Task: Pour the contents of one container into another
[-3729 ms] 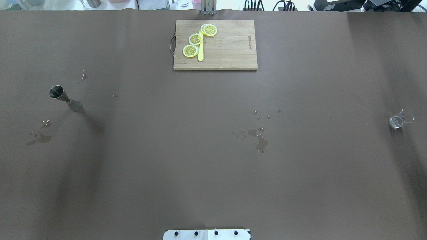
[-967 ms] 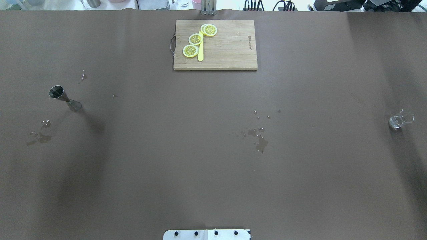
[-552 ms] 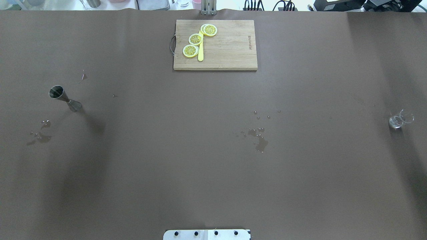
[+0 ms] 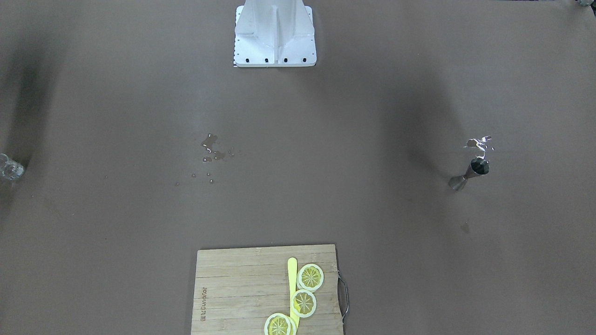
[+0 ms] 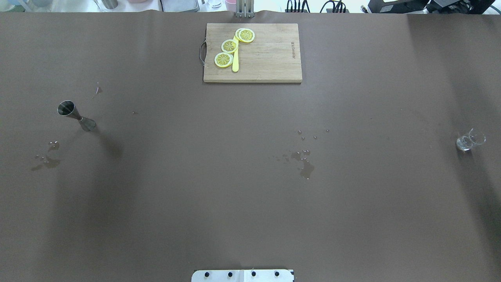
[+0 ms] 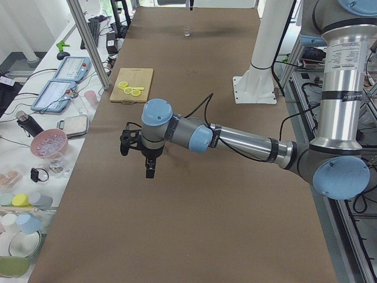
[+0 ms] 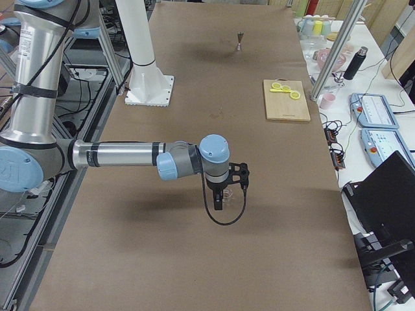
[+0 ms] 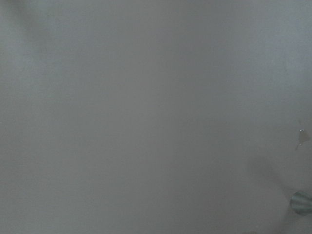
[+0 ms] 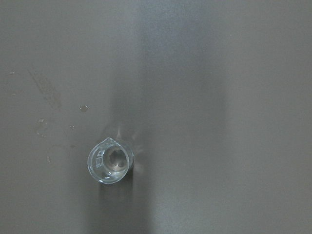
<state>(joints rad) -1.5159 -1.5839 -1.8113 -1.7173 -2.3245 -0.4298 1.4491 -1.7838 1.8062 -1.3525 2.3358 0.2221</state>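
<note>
Reaching out level, wrists bent down, left gripper (image 6: 149,171) and right gripper (image 7: 219,201) hover; I cannot tell finger spacing. Right-wrist view: glass (image 9: 110,161) at 7 o'clock.

Diffuse light, soft broad shadows on the table (image 5: 250,219), left-wrist view hazy.

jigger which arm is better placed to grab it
Left. The jigger stands on the robot's left side, near the left gripper; the right gripper hangs over the glass at the far end.
</note>
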